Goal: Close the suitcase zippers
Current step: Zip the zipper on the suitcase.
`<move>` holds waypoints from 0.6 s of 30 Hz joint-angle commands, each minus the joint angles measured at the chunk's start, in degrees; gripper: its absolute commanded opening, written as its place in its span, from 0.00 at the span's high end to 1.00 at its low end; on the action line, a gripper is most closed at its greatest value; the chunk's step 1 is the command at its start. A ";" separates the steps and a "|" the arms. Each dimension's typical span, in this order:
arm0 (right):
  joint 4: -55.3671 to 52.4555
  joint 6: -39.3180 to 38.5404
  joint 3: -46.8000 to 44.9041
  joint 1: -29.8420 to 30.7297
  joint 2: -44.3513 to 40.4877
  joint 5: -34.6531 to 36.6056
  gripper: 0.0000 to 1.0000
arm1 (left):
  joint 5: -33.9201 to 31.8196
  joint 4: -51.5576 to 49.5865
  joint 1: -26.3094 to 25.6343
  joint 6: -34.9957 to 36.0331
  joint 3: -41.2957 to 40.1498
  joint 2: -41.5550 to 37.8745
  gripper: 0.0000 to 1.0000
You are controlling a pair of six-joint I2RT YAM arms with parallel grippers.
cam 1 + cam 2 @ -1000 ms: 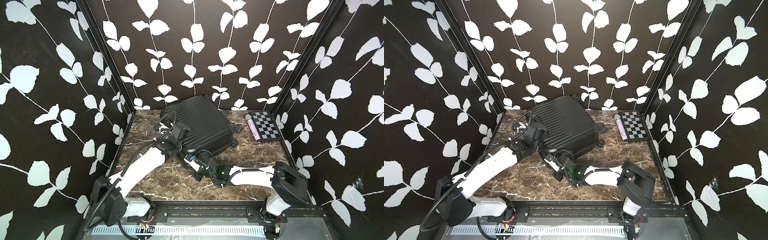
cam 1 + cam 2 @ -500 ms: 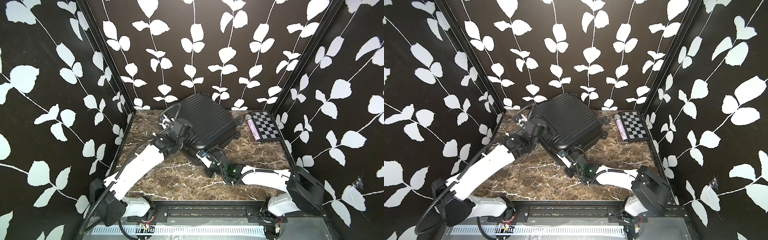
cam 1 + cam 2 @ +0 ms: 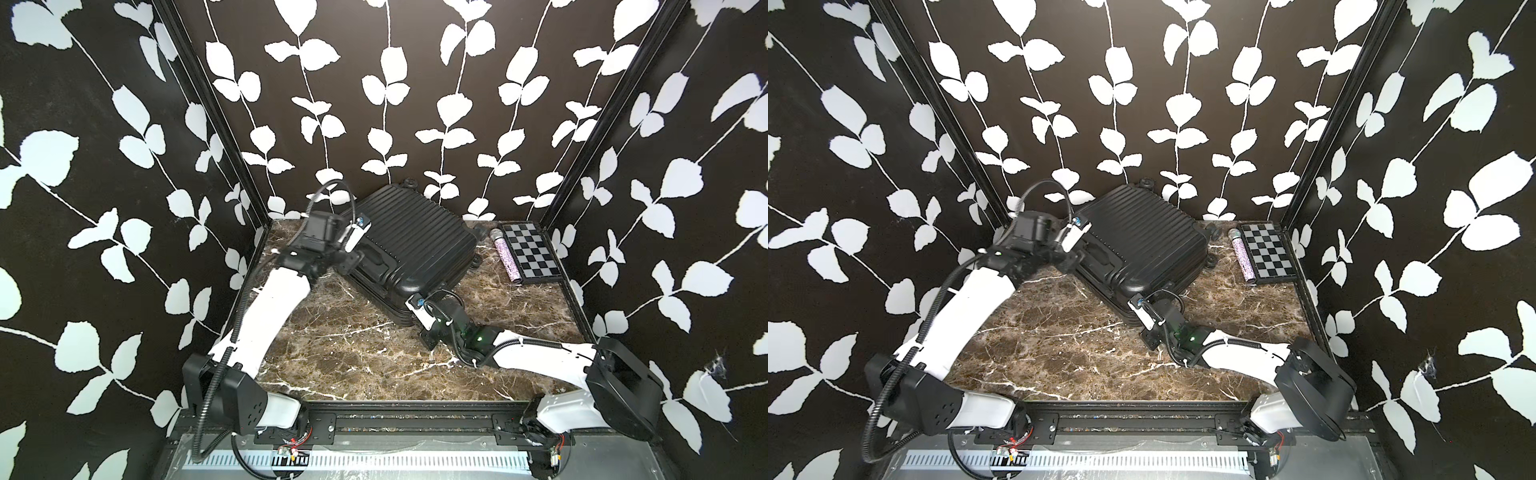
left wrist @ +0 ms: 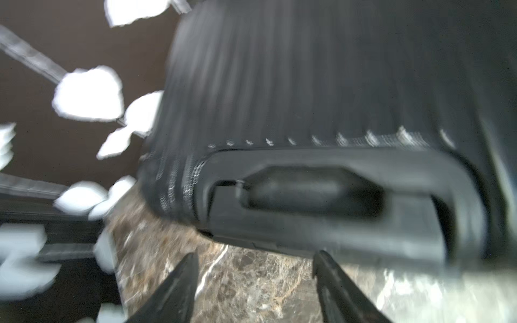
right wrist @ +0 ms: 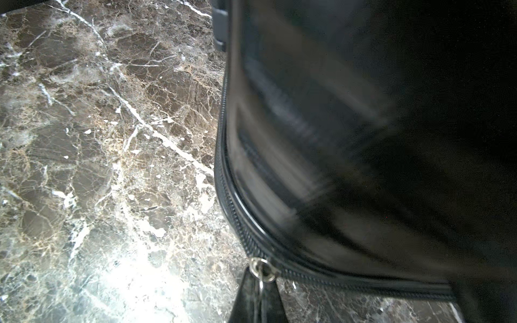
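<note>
The black ribbed suitcase (image 3: 411,245) (image 3: 1138,245) lies flat and askew at the back of the marble table, one wheel against the back wall. My left gripper (image 3: 348,266) (image 4: 256,255) sits at its handle side, open, with only marble between the fingers. The recessed handle (image 4: 307,193) is just ahead of the fingertips. My right gripper (image 3: 409,301) (image 5: 258,282) is at the near corner, shut on the zipper's silver pull ring (image 5: 261,270). The zippers' track (image 5: 228,201) curves round that corner along the seam. This stretch of seam looks closed.
A folded checkerboard (image 3: 530,253) and a glittery purple tube (image 3: 506,259) lie at the back right, beside the case's wheels. Leaf-patterned walls enclose three sides. Bare marble (image 3: 353,353) spreads in front of the case.
My left gripper has opened and sits a little off the handle side. The case has turned and slid toward the back wall. My right gripper has moved right and back with the case's near corner, still shut.
</note>
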 commanded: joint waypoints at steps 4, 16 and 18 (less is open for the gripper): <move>3.81 1.23 1.03 -1.34 -1.92 2.22 1.00 | 32.43 -17.45 5.71 36.09 8.65 4.13 0.30; 3.25 1.14 1.64 -1.35 -1.92 2.32 1.00 | 24.86 -22.25 2.47 45.83 15.73 14.36 0.27; 3.16 1.14 1.65 -1.38 -1.85 2.27 1.00 | 23.37 -19.64 1.96 45.89 15.34 15.18 0.26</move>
